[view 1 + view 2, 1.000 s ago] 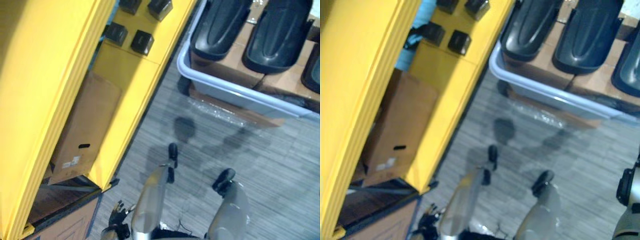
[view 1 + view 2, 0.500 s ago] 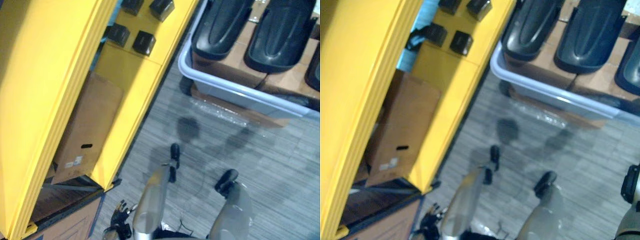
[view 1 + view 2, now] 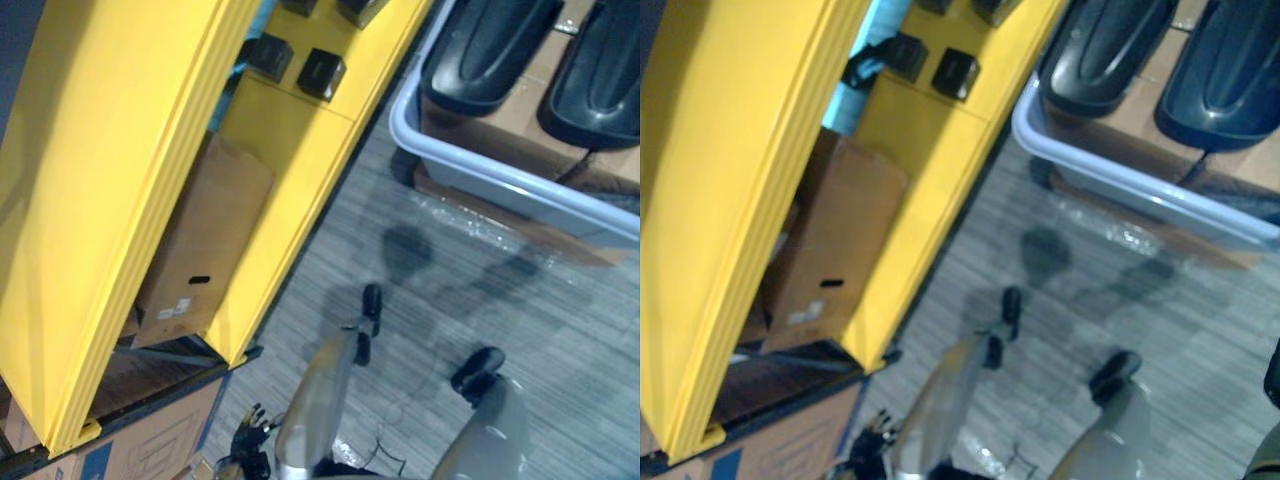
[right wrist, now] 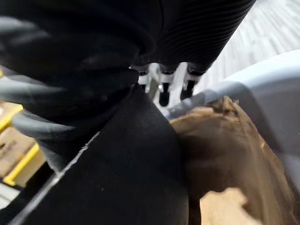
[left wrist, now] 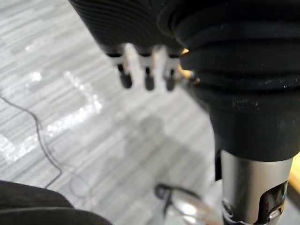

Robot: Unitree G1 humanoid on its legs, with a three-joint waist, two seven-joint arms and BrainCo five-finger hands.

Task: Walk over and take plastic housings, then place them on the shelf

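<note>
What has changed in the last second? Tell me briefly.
The camera and the right hand moved: the whole view slid. Nothing was taken or released. The plastic housings stay in the grey bin beside the yellow shelf. The left hand and the right hand hang open.

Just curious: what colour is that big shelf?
Bright yellow; the shelf shows best in the left eye view.

The shelf (image 3: 110,150) is bright yellow. The plastic housings (image 3: 490,50) are glossy black, on brown cardboard (image 3: 522,108) in a pale grey-blue bin (image 3: 500,180). The floor (image 3: 540,330) is grey with fine stripes. The box (image 3: 205,240) is plain brown.
</note>
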